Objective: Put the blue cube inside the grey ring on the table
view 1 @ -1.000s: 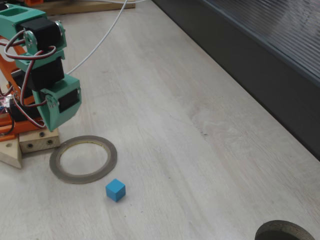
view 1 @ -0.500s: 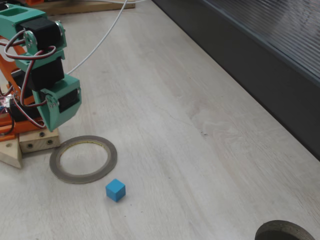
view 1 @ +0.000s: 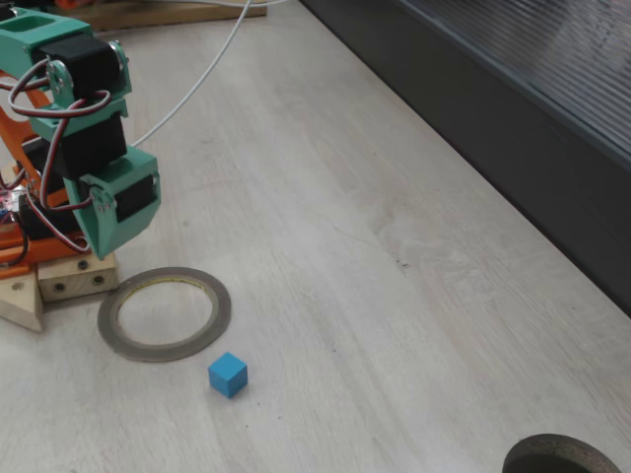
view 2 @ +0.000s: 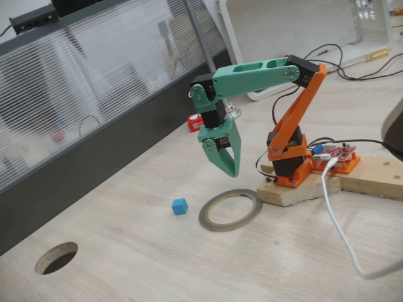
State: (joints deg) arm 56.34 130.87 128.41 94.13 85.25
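Cube outside ring, arm idle above, nothing held.

Left to right in the side-on fixed view: blue cube flat on the table, just beside the grey ring and clear of its rim; gripper hangs above the ring's far edge, fingers together, closed on nothing. Cube likely light, rigid, matte (so not slippery); judged best pinched across two opposite side faces. Ring is thin and flat, probably slides if nudged. No legible writing on either.
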